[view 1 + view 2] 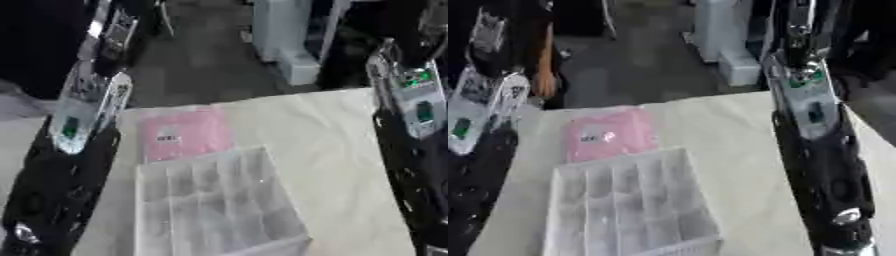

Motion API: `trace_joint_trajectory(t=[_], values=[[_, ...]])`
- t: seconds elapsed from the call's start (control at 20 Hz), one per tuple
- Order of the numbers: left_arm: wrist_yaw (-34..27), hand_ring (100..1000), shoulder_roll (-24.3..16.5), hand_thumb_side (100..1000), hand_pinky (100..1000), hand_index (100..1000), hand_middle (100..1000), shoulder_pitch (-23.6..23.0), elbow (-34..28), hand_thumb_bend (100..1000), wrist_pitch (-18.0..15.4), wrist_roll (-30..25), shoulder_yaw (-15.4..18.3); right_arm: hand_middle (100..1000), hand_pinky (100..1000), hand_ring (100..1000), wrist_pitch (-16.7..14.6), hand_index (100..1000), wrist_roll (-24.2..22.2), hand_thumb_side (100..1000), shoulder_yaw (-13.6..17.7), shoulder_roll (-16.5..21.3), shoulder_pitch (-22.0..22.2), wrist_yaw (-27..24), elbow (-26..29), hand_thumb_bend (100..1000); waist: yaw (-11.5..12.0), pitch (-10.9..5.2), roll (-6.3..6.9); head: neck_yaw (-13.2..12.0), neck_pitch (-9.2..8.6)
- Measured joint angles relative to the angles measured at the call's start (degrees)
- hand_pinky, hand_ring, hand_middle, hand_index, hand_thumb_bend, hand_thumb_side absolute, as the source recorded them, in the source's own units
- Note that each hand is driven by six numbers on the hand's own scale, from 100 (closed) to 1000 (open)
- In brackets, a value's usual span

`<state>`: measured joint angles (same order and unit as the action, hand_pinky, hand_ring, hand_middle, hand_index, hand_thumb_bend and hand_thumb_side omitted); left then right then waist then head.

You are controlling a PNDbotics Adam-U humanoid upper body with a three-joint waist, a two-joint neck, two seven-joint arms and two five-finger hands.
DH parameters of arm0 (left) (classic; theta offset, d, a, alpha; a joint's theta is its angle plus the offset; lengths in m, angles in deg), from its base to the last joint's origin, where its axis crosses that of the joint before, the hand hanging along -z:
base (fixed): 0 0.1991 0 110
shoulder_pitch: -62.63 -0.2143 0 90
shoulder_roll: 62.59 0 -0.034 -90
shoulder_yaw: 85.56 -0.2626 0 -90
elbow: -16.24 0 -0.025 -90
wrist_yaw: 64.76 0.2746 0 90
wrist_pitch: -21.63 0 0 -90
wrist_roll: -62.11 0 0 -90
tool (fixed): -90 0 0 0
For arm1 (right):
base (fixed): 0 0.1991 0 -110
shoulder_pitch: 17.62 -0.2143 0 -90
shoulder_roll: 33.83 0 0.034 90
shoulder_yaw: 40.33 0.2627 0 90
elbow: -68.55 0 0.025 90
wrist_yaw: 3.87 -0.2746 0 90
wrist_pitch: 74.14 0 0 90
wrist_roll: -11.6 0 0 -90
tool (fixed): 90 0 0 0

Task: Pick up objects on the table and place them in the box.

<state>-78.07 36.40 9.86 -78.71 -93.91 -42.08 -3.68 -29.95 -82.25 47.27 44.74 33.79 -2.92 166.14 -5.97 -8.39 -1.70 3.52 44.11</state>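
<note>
- No text, brand, number or sign can be read in either view.
- Pink packet (187, 134): carries a small white label (168, 137) with dark marks; the marks are too blurred to read.
- Forearm panels: green patches are visible on both arms; no characters can be made out.

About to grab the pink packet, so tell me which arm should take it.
Left, probably. The pink packet lies just behind the box on the table's left part, right beside the left arm. The right arm is across bare table. Both hands show.
</note>
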Motion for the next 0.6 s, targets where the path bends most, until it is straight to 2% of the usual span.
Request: trace_joint_trajectory(t=[0.25, 0.6], values=[[0.09, 684, 0.52, 764, 615, 811, 782, -0.71, -1.91, 174, 0.33, 0.82, 0.37, 791, 534, 708, -0.13, 715, -1.99, 681, -0.74, -0.81, 1.22, -0.70, 0.81, 100, 0.29, 1.25, 0.66, -0.45, 0.01], [0.36, 685, 0.52, 762, 614, 811, 782, -1.38, -3.37, 171, 0.73, 1.52, 0.71, 790, 514, 694, -0.15, 709, -4.90, 677, -0.75, -0.48, 1.28, -2.08, 0.30, 100, -0.29, 2.48, 0.82, -2.30, 0.01]])
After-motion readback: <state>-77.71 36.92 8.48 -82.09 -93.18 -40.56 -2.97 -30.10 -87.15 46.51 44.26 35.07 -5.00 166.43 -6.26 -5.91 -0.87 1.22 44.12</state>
